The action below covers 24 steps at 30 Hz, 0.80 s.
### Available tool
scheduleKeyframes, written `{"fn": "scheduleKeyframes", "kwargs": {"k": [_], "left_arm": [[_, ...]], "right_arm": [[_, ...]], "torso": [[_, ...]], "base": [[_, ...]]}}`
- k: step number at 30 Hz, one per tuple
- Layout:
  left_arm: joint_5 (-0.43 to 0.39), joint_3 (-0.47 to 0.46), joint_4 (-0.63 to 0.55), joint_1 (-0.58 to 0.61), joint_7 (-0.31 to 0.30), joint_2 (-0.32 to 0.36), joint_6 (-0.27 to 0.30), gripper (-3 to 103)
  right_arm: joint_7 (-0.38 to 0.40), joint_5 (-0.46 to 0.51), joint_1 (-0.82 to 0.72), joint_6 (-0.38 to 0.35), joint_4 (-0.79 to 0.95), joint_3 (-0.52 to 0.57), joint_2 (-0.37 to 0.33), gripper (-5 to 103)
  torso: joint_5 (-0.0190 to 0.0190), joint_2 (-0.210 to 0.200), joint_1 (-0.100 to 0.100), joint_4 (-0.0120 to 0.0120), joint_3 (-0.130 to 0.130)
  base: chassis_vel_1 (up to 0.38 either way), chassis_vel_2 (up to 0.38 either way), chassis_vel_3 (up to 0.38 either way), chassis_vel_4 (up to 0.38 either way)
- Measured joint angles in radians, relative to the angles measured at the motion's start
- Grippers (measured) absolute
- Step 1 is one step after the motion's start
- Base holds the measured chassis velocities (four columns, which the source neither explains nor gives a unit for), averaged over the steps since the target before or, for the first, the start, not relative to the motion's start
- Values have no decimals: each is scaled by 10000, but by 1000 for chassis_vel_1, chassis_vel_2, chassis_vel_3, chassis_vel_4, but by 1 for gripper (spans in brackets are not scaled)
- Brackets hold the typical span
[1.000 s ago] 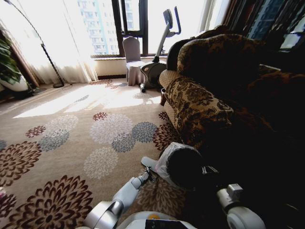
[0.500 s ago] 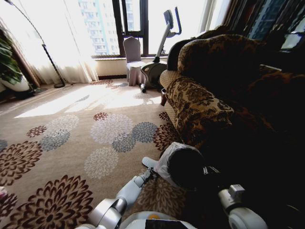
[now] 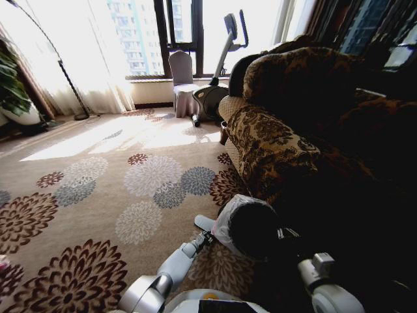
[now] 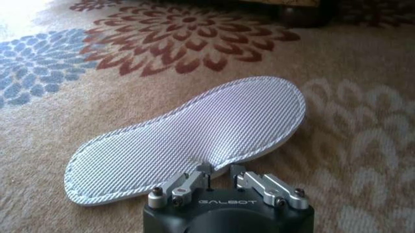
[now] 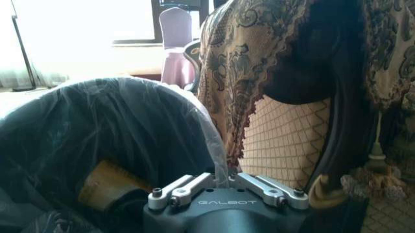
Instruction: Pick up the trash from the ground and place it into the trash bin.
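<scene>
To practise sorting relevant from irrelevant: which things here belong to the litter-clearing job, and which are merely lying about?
Belongs to the job:
trash bin, its rim clamped by the right gripper
orange-yellow item inside the bin
slipper, the left gripper closing on its edge

Just lying about:
sofa
exercise bike
covered chair
floor lamp

1. The head camera looks forward and down over the carpet (image 3: 98, 195) toward the sofa (image 3: 273, 143).
2. The left wrist camera hangs close above the slipper (image 4: 194, 141).
3. The right wrist camera looks closely into the trash bin (image 5: 97, 131), which the head view shares (image 3: 244, 225).
</scene>
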Motion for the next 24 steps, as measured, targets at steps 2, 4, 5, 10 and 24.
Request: {"fn": "scheduleKeyframes", "kwargs": {"k": [2, 4, 5, 10, 24], "left_arm": [[-68, -1, 9, -22, 25, 15, -8, 15], [-254, -1, -51, -17, 119, 64, -23, 8], [-254, -1, -51, -17, 119, 64, -23, 8], [-837, 114, -1144, 401, 472, 450, 26, 1], [24, -63, -4980, 1846, 1093, 2444, 191, 1]], "right_arm": [[0, 0, -2, 1, -9, -7, 13, 1], [1, -6, -1, 11, -40, -27, 25, 1], [1, -6, -1, 11, -40, -27, 25, 1], [28, 11, 119, 10, -108, -114, -14, 1], [137, 270, 685, -50, -259, -344, -208, 1]], "torso": [[0, 0, 0, -2, 0], [-2, 0, 0, -3, 1], [-2, 0, 0, -3, 1], [-5, -1, 1, -4, 2], [-1, 0, 1, -1, 0]], "base": [[0, 0, 0, 0], [0, 0, 0, 0], [0, 0, 0, 0], [0, 0, 0, 0], [0, 0, 0, 0]]}}
